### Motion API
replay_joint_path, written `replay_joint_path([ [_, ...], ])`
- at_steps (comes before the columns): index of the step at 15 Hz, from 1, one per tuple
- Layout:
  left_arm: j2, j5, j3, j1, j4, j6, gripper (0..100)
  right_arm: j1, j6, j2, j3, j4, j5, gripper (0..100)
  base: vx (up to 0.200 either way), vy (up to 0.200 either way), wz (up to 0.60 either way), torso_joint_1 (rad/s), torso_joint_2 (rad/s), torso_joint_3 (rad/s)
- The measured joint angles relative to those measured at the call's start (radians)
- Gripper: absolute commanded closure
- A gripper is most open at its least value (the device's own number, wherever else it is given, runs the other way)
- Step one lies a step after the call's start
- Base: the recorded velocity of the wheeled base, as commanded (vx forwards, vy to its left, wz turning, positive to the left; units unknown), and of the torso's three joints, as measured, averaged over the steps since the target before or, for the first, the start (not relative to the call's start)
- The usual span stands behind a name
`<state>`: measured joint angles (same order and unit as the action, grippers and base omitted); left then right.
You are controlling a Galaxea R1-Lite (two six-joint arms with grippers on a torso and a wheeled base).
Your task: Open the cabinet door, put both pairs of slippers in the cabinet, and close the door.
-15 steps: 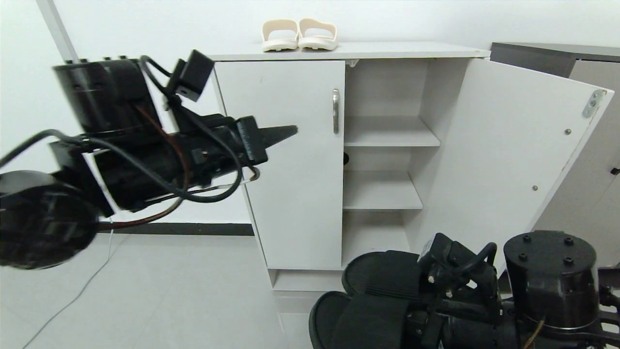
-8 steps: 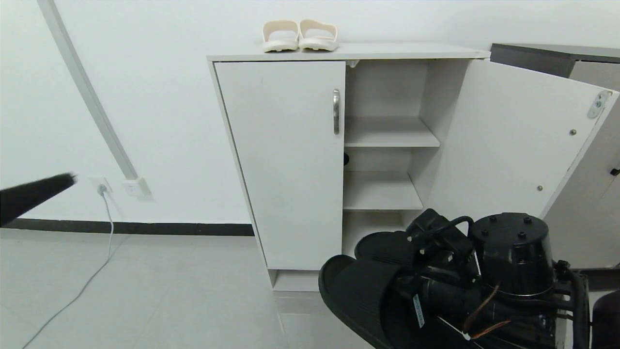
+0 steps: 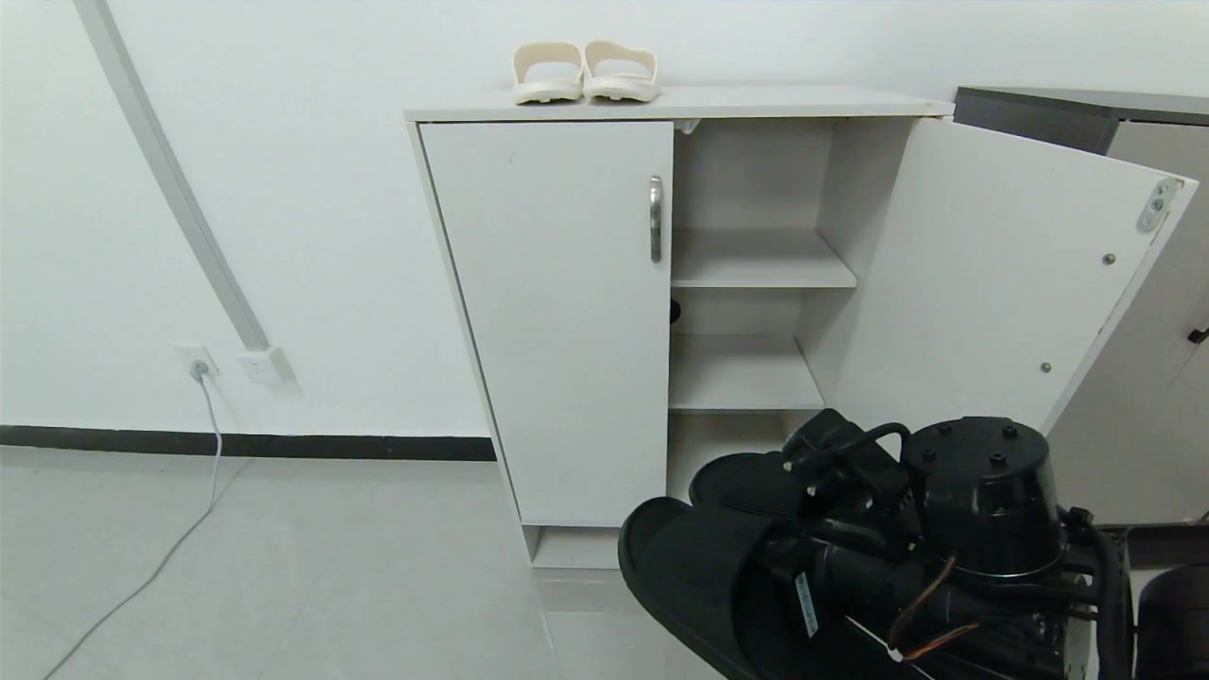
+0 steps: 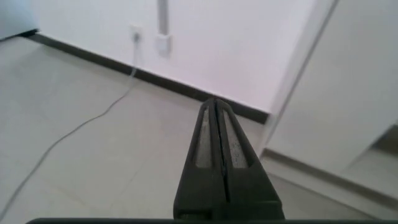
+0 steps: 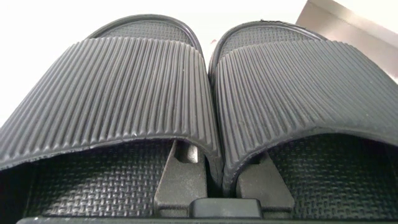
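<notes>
I could read no text, number or sign anywhere. A small white sticker (image 3: 806,604) sat on the right arm (image 3: 973,491) just behind the black slippers (image 3: 699,567), at about five o'clock in the head view, its print too small to read.

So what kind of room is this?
Probably an entryway, or a room set up like one: a shoe cabinet with cream slippers on top, a tiled floor and a wall socket.

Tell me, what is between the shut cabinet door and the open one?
In the head view, two white shelves sit between the shut door and the open door, above the black slippers.
</notes>
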<state>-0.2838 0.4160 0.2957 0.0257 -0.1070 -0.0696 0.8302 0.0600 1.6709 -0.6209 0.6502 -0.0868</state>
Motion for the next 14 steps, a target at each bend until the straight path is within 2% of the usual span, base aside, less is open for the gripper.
replay_joint_path([
  [1,0.050,-0.006,-0.047,0.019,0.000,0.015,100,0.002,0.000,0.000,0.000,0.000,-0.005,100,0.000,0.000,0.00,0.000,0.00,0.000],
  [3,0.136,-0.078,-0.138,0.033,0.021,0.038,100,0.006,0.000,0.002,0.001,0.000,-0.008,100,0.000,0.000,0.00,0.000,0.00,0.000],
  [5,0.189,-0.126,-0.224,0.015,0.107,0.056,100,0.012,0.000,0.004,0.002,0.000,-0.007,100,0.000,0.000,0.00,0.000,0.00,0.000],
  [7,0.236,-0.295,-0.272,-0.013,0.139,0.074,100,0.013,0.000,0.004,0.003,0.000,-0.008,100,0.000,0.000,0.00,0.000,0.00,0.000],
  [8,0.253,-0.374,-0.284,-0.020,0.114,0.089,100,0.013,0.000,0.004,0.001,0.000,-0.009,100,0.000,0.000,0.00,0.000,0.00,0.000],
  [9,0.262,-0.419,-0.289,-0.023,0.100,0.114,100,0.014,0.000,0.005,0.000,0.000,-0.009,100,0.000,0.000,0.00,0.000,0.00,0.000],
  [10,0.270,-0.449,-0.292,-0.026,0.107,0.140,100,0.015,0.000,0.007,-0.003,0.000,-0.010,100,0.000,0.000,0.00,0.000,0.00,0.000],
  [13,0.280,-0.454,-0.295,-0.027,0.107,0.129,100,0.019,0.012,0.030,-0.043,0.000,-0.069,100,0.000,0.000,0.00,0.000,0.00,0.000],
  [14,0.281,-0.451,-0.295,-0.028,0.107,0.107,100,0.022,0.032,0.042,-0.058,-0.001,-0.099,100,0.000,0.000,0.00,0.000,0.00,0.000],
])
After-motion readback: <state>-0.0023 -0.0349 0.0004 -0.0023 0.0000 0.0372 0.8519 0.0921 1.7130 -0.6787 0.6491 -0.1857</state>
